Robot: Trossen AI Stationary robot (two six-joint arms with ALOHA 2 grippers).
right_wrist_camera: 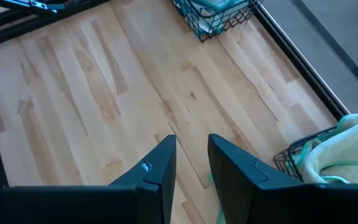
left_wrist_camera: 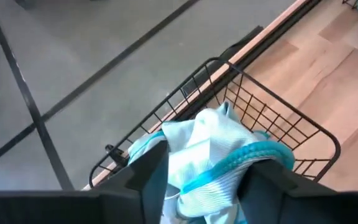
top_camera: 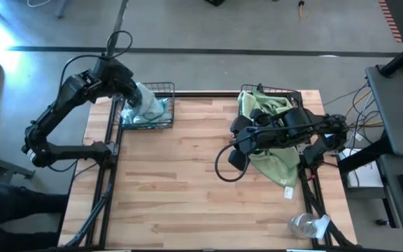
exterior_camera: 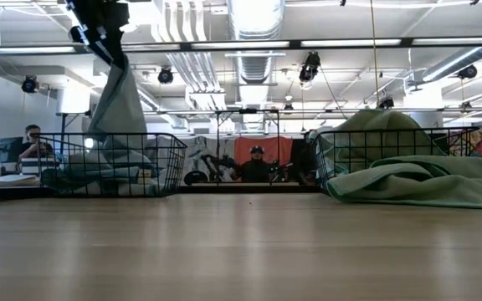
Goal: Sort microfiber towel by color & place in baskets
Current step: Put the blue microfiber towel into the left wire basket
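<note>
The left gripper (left_wrist_camera: 197,186) hangs right over the left basket (top_camera: 165,91), and a light blue towel (left_wrist_camera: 210,155) sits between its two fingers (left_wrist_camera: 148,180). The fingers look parted a bit, but the pictures do not show for sure if they grip the cloth or have let it go. The low view shows the blue towel hanging straight down from this gripper, long and thin, with its bottom end already inside the basket on top of other blue cloths. So the basket lies directly below the gripper, and the drop looks nearly done (the cloth only needs to fall the rest of the way). Farther off, across the wooden table (top_camera: 187,175), the right gripper (right_wrist_camera: 191,155) waits high over bare wood with its fingers apart and nothing between them. Just beside and behind it lies a pale green towel (top_camera: 275,164), spread flat on the table, and past that is the right basket (top_camera: 289,92) with more green cloth heaped in it. The right arm is much nearer to that green towel, so it is probably the one to pick it up next.
</note>
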